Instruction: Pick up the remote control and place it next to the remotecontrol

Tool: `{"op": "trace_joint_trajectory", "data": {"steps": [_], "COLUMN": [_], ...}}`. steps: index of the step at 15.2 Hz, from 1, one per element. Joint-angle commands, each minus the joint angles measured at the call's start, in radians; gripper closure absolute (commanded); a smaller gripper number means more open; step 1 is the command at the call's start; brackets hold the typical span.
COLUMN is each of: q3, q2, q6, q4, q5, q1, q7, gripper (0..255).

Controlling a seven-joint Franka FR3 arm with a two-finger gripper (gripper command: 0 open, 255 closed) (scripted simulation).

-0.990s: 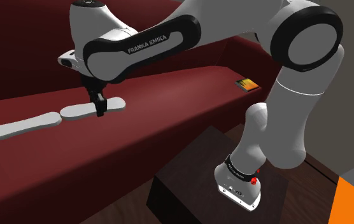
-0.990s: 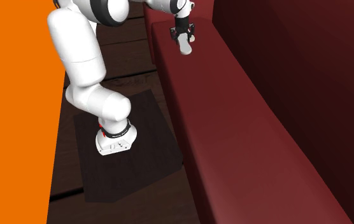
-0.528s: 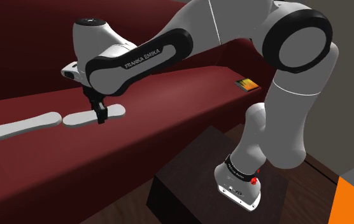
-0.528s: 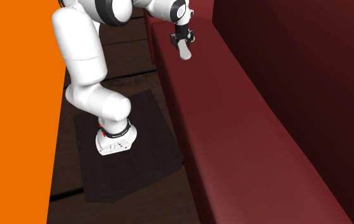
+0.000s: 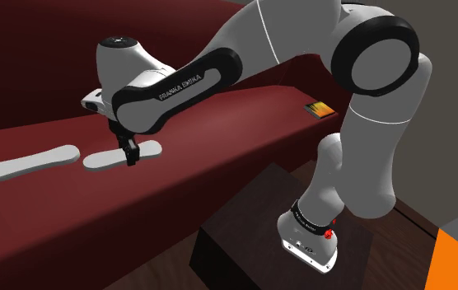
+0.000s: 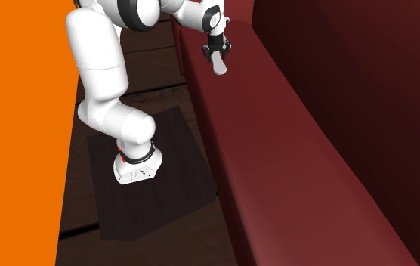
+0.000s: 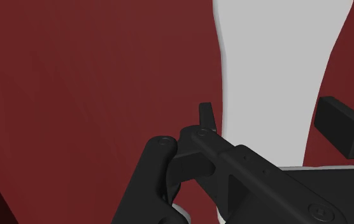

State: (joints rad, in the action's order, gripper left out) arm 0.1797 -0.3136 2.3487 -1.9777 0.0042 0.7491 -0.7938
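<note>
Two white remote controls lie on the dark red sofa seat (image 5: 219,140). My black gripper (image 5: 130,154) is shut on the shorter remote (image 5: 104,158), holding it near its middle, low over the seat. I cannot tell whether it touches the cushion. The longer remote (image 5: 25,162) lies just beyond it toward the shoulder view's left, a small gap between their ends. The second exterior view has the gripper (image 6: 216,51) at the far end of the seat with the held remote (image 6: 219,68) under it. In the wrist view the fingers (image 7: 206,118) clasp the white remote (image 7: 277,70).
A small orange-and-yellow flat item (image 5: 319,109) lies on the seat at the shoulder view's right. The sofa back (image 6: 337,68) rises behind the seat. My dark stand (image 5: 244,239) sits on a wooden floor. An orange area (image 6: 16,151) covers the second exterior view's left.
The gripper has carried the shorter remote a little lower. The grip stayed shut.
</note>
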Motion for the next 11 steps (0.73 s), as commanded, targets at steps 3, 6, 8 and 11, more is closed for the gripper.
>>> {"op": "trace_joint_trajectory", "data": {"steps": [3, 6, 8, 11], "q3": [0.000, 0.000, 0.000, 0.003], "q2": [0.000, 0.000, 0.000, 0.042], "q6": [0.001, 0.001, 0.001, -0.055], "q4": [0.000, 0.000, 0.000, 0.014], "q5": [0.000, 0.000, 0.000, -0.009], "q1": [0.000, 0.000, 0.000, 0.005], "q7": [0.000, 0.000, 0.000, 0.006], "gripper": [255, 0, 0, 0]}}
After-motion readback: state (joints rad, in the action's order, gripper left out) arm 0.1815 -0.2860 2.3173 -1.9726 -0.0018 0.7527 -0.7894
